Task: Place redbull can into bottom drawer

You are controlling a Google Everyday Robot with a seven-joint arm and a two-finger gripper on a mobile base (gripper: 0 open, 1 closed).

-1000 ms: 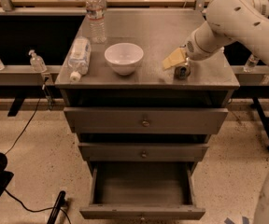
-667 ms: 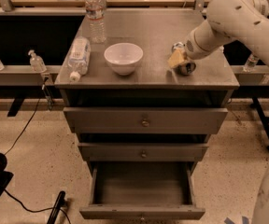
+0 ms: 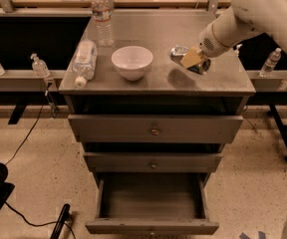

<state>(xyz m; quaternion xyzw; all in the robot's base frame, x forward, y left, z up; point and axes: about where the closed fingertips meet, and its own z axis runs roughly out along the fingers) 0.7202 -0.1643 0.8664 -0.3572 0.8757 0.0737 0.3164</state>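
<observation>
The redbull can (image 3: pixel 179 53) is a small silvery can, tilted on its side and held a little above the cabinet top (image 3: pixel 153 86), right of the bowl. My gripper (image 3: pixel 190 59) comes in from the upper right on the white arm and is shut on the can, its tan fingers (image 3: pixel 192 58) clamped across the body. A shadow lies on the top below it. The bottom drawer (image 3: pixel 152 227) is pulled open at the foot of the cabinet and its inside looks bare. The two shallower drawers above it are partly open.
A white bowl (image 3: pixel 132 61) stands mid-top. A water bottle (image 3: pixel 84 60) lies at the left edge and another (image 3: pixel 102 17) stands at the back left. Small bottles sit on side shelves left (image 3: pixel 38 65) and right (image 3: pixel 271 62). Cables lie on the floor at the left.
The can lay on its side on the top, right of the bowl; my gripper has closed on it, lifted it, tilted it and carried it left toward the bowl.
</observation>
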